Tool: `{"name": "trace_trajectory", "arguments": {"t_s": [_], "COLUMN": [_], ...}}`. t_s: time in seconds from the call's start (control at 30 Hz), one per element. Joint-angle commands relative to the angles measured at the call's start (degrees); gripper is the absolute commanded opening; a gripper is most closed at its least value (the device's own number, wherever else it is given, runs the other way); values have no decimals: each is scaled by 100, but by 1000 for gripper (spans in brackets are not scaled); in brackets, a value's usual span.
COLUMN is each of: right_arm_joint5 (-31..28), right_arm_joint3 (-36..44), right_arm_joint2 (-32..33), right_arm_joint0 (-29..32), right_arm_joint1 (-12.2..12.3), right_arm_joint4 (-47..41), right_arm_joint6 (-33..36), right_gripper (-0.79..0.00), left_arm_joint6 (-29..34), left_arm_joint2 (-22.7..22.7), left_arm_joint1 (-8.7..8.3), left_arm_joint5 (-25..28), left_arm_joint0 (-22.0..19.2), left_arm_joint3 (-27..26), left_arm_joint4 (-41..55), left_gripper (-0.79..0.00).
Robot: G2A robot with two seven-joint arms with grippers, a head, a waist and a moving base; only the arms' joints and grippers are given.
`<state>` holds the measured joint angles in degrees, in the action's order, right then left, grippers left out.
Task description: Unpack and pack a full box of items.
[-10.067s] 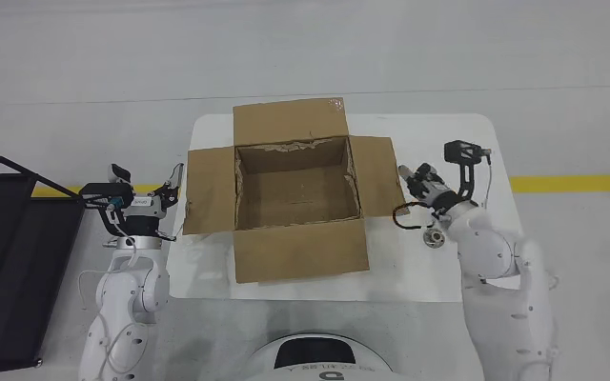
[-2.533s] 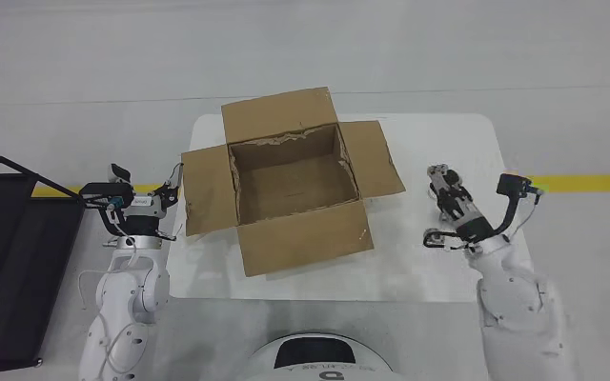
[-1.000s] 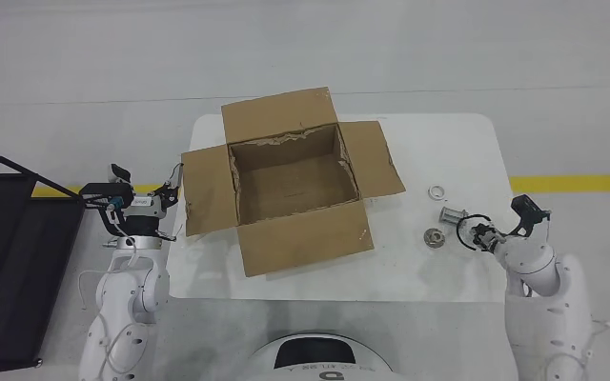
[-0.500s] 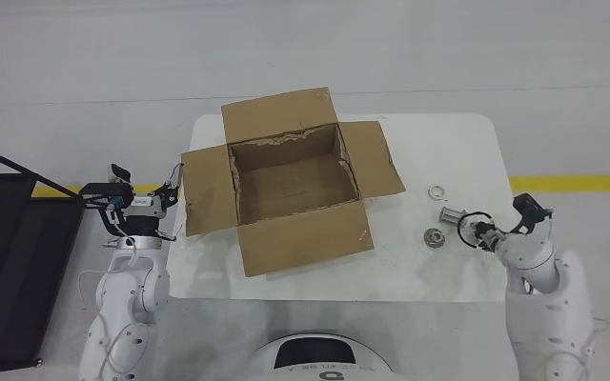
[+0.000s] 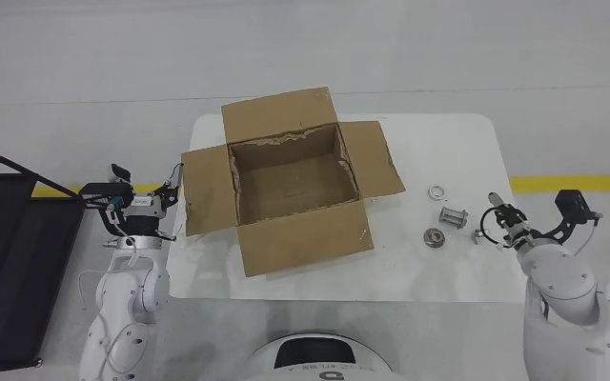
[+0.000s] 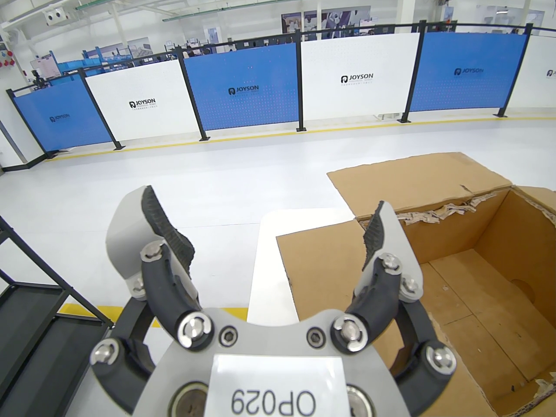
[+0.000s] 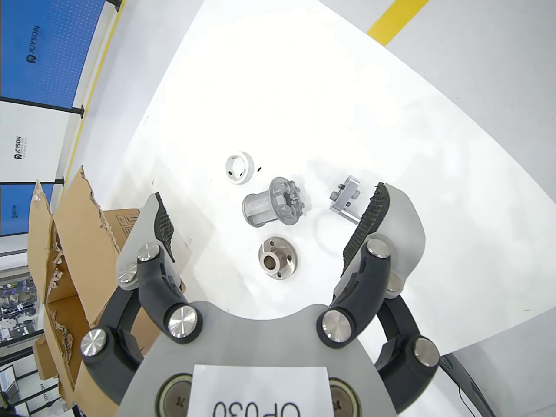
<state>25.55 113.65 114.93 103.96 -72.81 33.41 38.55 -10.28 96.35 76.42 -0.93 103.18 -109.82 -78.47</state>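
Observation:
An open cardboard box (image 5: 286, 176) stands mid-table with its flaps spread and bare cardboard showing inside; the left wrist view has it too (image 6: 460, 262). Right of it lie small metal parts: a ring (image 5: 437, 191) (image 7: 239, 167), a spool (image 5: 453, 216) (image 7: 260, 210), a flange (image 5: 434, 237) (image 7: 278, 258) and a small bracket (image 5: 476, 235) (image 7: 346, 199). My right gripper (image 5: 502, 219) (image 7: 269, 210) hovers open just right of the bracket, holding nothing. My left gripper (image 5: 147, 175) (image 6: 265, 214) is open and empty, off the table's left edge beside the box's left flap.
The white table (image 5: 448, 143) has free room behind and right of the parts. A black rack (image 5: 29, 238) stands on the floor to the left of the left arm. A yellow floor line (image 5: 562, 183) runs past the table's right side.
My right gripper has drawn back to the right, away from the parts, and the bracket now lies uncovered on the table. Box and left arm are unchanged.

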Motion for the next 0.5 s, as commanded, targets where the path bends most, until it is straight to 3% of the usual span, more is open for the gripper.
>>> {"name": "trace_trajectory", "arguments": {"t_s": [0.0,0.2,0.3,0.47], "right_arm_joint5": [0,0,262,850], "right_arm_joint3": [3,3,-225,-851], "right_arm_joint2": [0,0,-71,-267], "right_arm_joint0": [2,2,-99,-653], "right_arm_joint1": [0,0,-12,80], "right_arm_joint4": [-6,-6,182,872], "right_arm_joint6": [-2,-2,-354,280], "right_gripper": [0,0,0,0], "left_arm_joint6": [0,0,0,0], "left_arm_joint2": [0,0,0,0], "left_arm_joint1": [0,0,0,0], "left_arm_joint5": [0,0,0,0], "left_arm_joint0": [0,0,0,0], "left_arm_joint3": [0,0,0,0], "left_arm_joint4": [0,0,0,0], "left_gripper": [0,0,0,0]}}
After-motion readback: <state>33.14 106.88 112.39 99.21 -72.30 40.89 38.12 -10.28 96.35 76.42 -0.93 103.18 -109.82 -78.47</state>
